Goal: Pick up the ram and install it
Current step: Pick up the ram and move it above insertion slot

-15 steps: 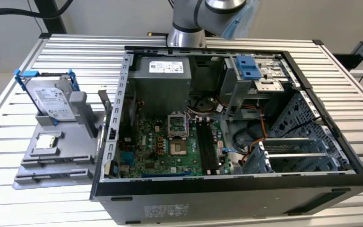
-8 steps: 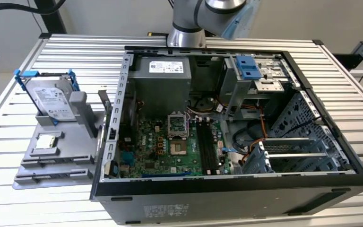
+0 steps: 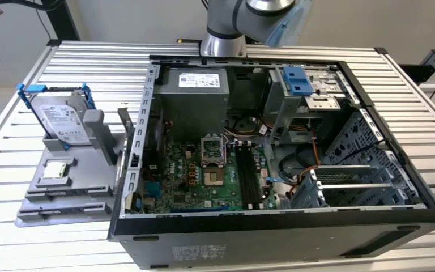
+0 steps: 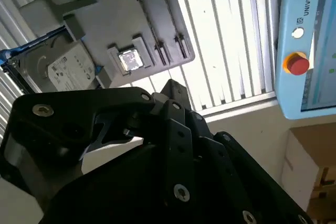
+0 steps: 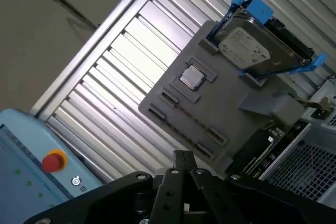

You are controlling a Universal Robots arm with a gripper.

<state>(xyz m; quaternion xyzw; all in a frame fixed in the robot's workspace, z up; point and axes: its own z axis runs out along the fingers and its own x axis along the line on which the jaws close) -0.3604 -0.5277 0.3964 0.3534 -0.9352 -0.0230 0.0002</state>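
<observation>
The ram [image 3: 125, 128] is a thin dark stick held in a long slotted holder at the front of the grey fixture tray [image 3: 66, 190] beside the open computer case [image 3: 278, 226]. In the first wrist view the ram [image 5: 261, 150] appears as a thin dark strip on the tray [image 5: 220, 103]. My gripper [image 5: 181, 156] is high above the table, away from the ram, and its black fingers meet at the tip with nothing between them. Its tip [image 4: 170, 85] is also in the second wrist view. The black memory slots [image 3: 249, 175] lie on the motherboard inside the case.
A silver hard drive [image 3: 60, 122] in a blue bracket and a small square chip [image 3: 57, 168] sit on the tray. A light-blue pendant [image 4: 307, 45] with a red button lies off the slatted table. The arm's base [image 3: 225, 34] stands behind the case.
</observation>
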